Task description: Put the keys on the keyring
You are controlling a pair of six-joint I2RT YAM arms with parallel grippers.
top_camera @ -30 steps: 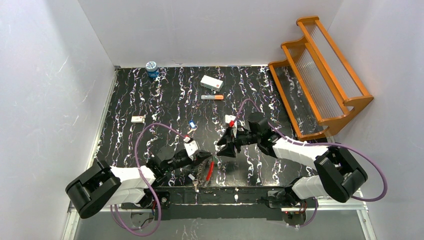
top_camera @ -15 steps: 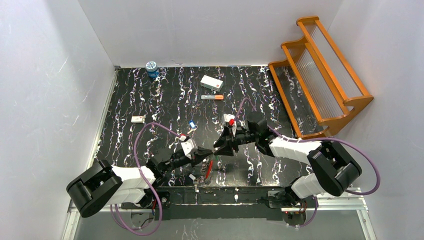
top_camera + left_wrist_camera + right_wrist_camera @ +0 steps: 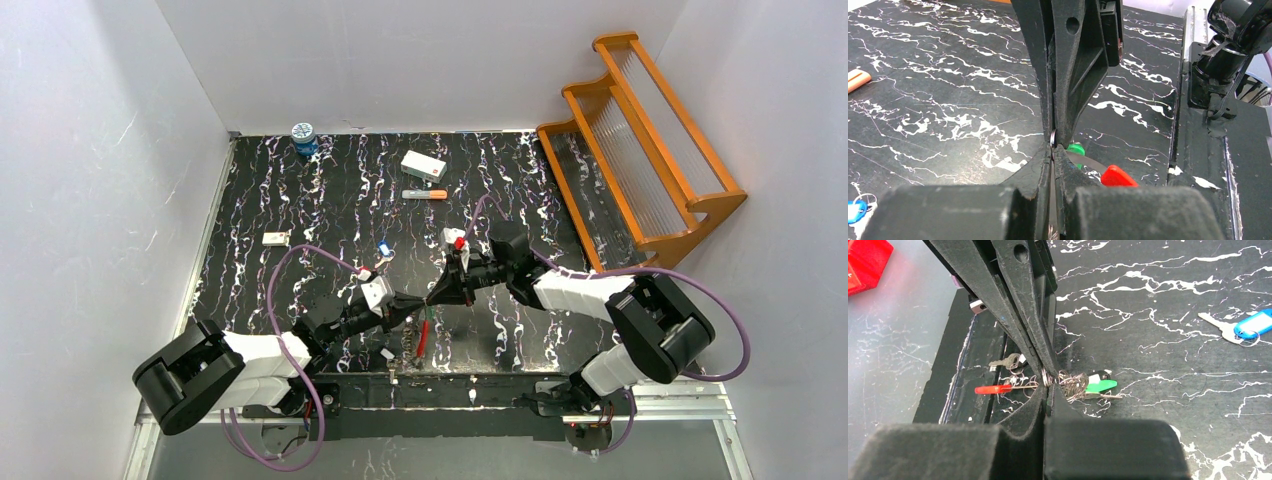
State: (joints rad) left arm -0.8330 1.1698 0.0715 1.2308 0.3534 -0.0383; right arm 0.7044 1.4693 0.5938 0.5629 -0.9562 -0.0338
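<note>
My left gripper (image 3: 422,301) and right gripper (image 3: 434,296) meet tip to tip above the table's near middle. Both are shut on the same thin wire loop of the keyring (image 3: 1046,376). Its tangled wire rings (image 3: 1073,385), red piece (image 3: 990,389) and green piece (image 3: 1100,386) hang below the fingers. In the left wrist view my left gripper (image 3: 1053,150) pinches the ring edge, with the green piece (image 3: 1076,148) and red piece (image 3: 1115,176) behind. My right gripper (image 3: 1048,387) clamps it from the other side. A blue-headed key (image 3: 384,248) lies loose on the table, also in the right wrist view (image 3: 1248,326).
An orange wooden rack (image 3: 640,150) stands at the back right. A white box (image 3: 423,165) and an orange-tipped marker (image 3: 425,194) lie behind the grippers. A blue-lidded jar (image 3: 303,135) sits at the back left, a small white piece (image 3: 275,238) on the left.
My right gripper moved left to the left gripper's tip and closed from open onto the ring. The left gripper rose slightly, staying shut, and the keyring hangs higher.
</note>
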